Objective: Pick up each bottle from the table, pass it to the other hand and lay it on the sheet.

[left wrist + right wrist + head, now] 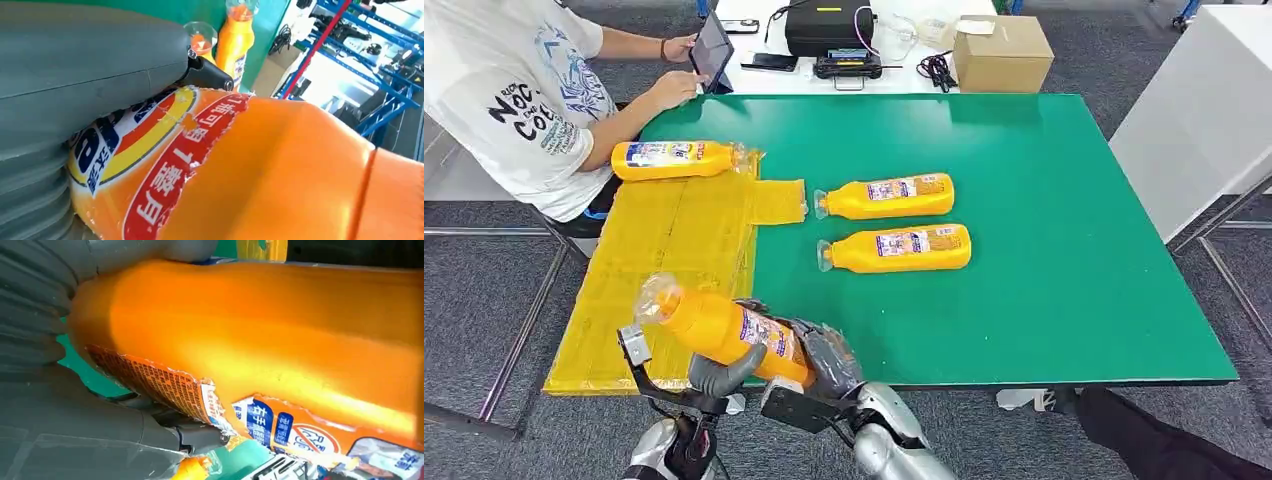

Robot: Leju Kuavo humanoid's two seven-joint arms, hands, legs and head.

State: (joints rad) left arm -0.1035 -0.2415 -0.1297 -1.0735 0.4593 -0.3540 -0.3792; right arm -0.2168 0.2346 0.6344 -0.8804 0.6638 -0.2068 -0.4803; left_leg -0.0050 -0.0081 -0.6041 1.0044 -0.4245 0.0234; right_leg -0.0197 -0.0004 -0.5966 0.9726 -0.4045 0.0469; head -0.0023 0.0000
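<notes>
White Chinese characters on a red band, among them "月" and "1", are printed on the held bottle's (pixel 280 170) label; "NOC" and "COEL" are read on a person's white T-shirt (pixel 519 95).

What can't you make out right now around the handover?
- Head view: the right hand's full grip on the held bottle; the bottle covers some of its fingers.
- Left wrist view: the held bottle's cap, cut off by the edge; the hand's cover hides much of the label.
- Right wrist view: the sheet, blocked by the bottle.
- Head view: label text on the three lying bottles, too small.
</notes>
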